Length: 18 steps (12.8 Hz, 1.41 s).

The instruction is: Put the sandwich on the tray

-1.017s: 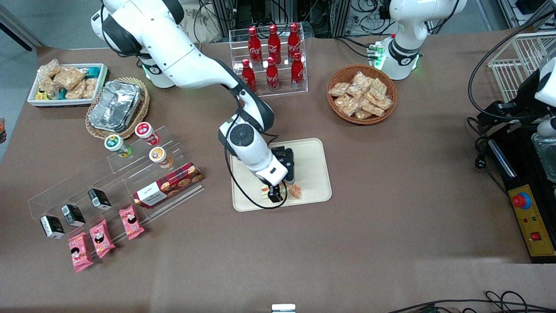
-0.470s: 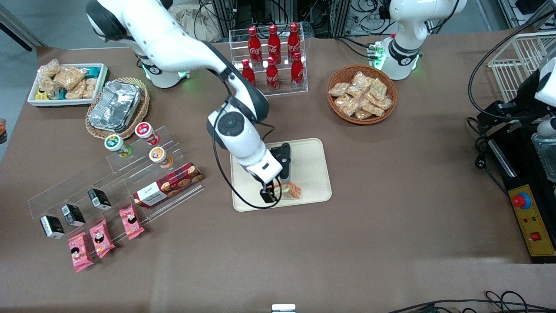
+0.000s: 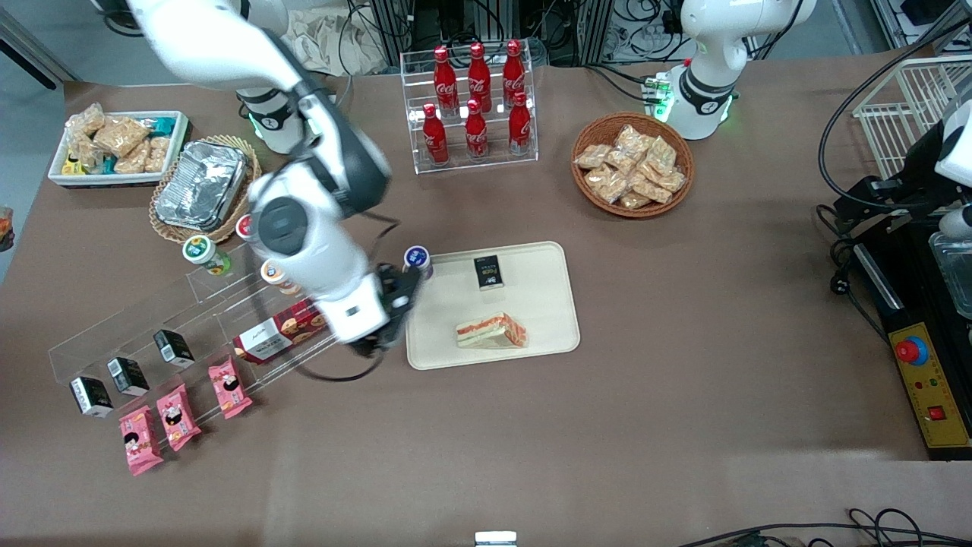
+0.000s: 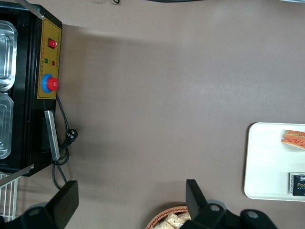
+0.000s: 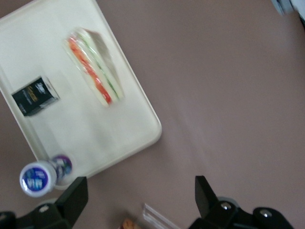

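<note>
The wrapped wedge sandwich (image 3: 491, 332) lies flat on the beige tray (image 3: 543, 304), near the tray's edge nearest the front camera. It also shows in the right wrist view (image 5: 93, 71) on the tray (image 5: 95, 131), and in the left wrist view (image 4: 293, 138). My right gripper (image 3: 390, 315) is open and empty. It hangs above the table just off the tray's edge toward the working arm's end, apart from the sandwich. In the right wrist view the gripper (image 5: 140, 200) has only bare table and a clear shelf edge between its fingers.
A small black box (image 3: 489, 272) lies on the tray and a blue-lidded cup (image 3: 417, 260) stands at its corner. The red cookie box (image 3: 292, 325) on a clear shelf sits right by the gripper. Cola bottle rack (image 3: 474, 102) and snack basket (image 3: 632, 165) stand farther back.
The gripper has let go of the sandwich, risen and swung off the tray toward the working arm's end. The sandwich stays on the tray, now in full view.
</note>
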{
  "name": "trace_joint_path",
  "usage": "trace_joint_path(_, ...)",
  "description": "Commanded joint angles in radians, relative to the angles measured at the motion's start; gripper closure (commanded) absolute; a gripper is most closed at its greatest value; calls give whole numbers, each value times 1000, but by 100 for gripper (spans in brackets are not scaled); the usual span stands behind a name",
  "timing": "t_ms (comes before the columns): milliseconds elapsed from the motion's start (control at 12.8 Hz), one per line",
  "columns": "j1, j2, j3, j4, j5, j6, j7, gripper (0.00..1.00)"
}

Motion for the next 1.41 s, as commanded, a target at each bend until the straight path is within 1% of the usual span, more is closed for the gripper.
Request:
trace_joint_path(0, -143, -67, 5, 5, 29, -72, 11, 0)
trace_joint_path(157, -263, -99, 8, 5, 28, -78, 9, 0)
trace_joint_path(235, -298, -123, 7, -6, 34, -112, 24, 0)
trace_joint_path(313, -338, -133, 5, -6, 35, -156, 99, 0)
trace_joint_path(470, -406, -160, 7, -9, 37, -209, 301, 0)
trace_joint_path(548, -436, -186, 7, -9, 35, -258, 348, 0)
trace_joint_path(626, -450, -218, 5, -17, 35, -288, 383, 0)
trace_joint_path(704, -475, -255, 2, -32, 32, -289, 435, 0)
trace_joint_path(783, -477, -278, 1, -37, 19, -283, 531, 0)
trace_joint_path(861, -478, -303, 1, -40, -19, -293, 626, 0)
trace_joint_path(1017, -480, -363, -1, -85, -37, -319, 737, 0)
trace_joint_path(1174, -483, -406, -4, -125, -46, -319, 762, 0)
trace_joint_path(1252, -505, -433, -5, -170, -49, -304, 764, 0)
trace_joint_path(1330, -506, -446, -7, -193, -49, -292, 764, 0)
